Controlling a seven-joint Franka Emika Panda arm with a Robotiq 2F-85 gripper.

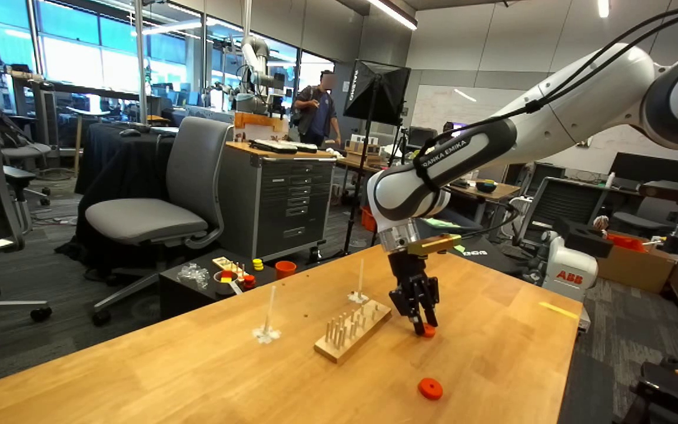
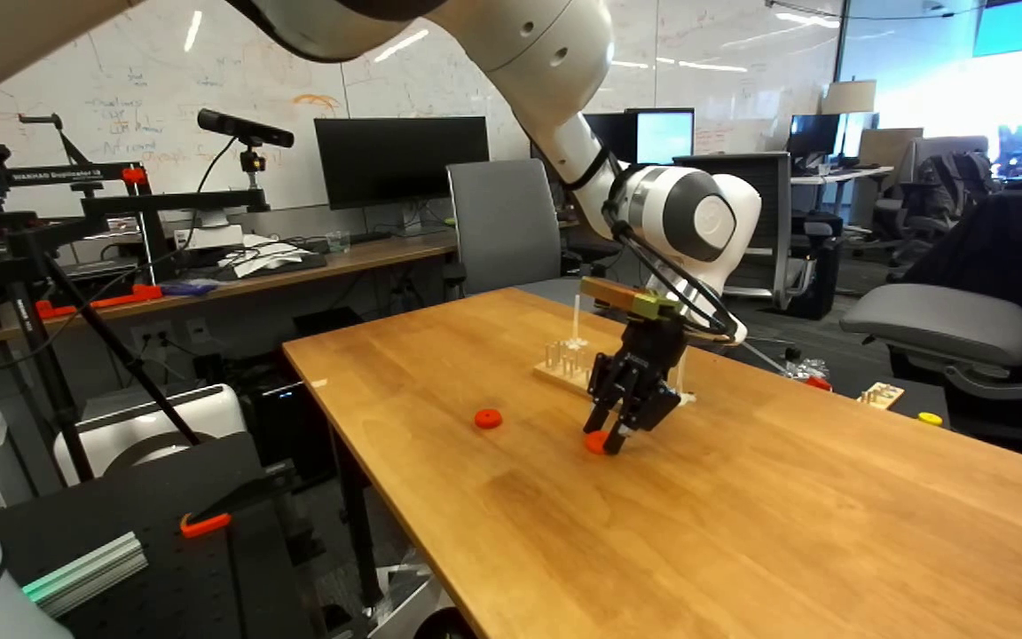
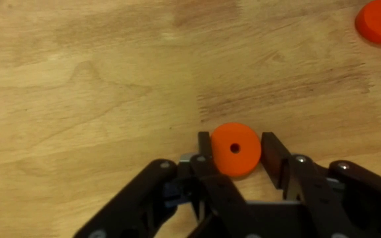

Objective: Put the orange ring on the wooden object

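"Fingers (image 3: pixel 272 155) are placed where?"
"On either side of the orange ring (image 3: pixel 236 158), seen on the bench (image 3: pixel 111 115) near the wooden object (image 1: pixel 356 334); it is gripped."

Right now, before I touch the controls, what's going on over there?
The gripper straddles an orange ring, which looks to be down on the table; it is squeezing it now. The pegged wooden object lies nearby with no ring on it, so the placing is not yet done. A second ring lies apart on the table.
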